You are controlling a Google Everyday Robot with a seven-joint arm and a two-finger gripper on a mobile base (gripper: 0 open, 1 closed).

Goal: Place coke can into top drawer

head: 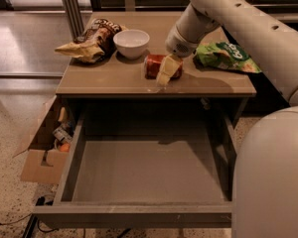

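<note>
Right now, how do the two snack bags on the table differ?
The brown snack bag is crumpled and lies beside the white bowl; the green snack bag lies flatter, on the other side of the gripper, which is at the coke can. Both rest on the tabletop.

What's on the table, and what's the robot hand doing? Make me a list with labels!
can: red, lying on the table
hand: down at the can
drawer: open, no can inside
bowl: white, behind the can
brown bag: left of bowl
green bag: right of hand
</note>
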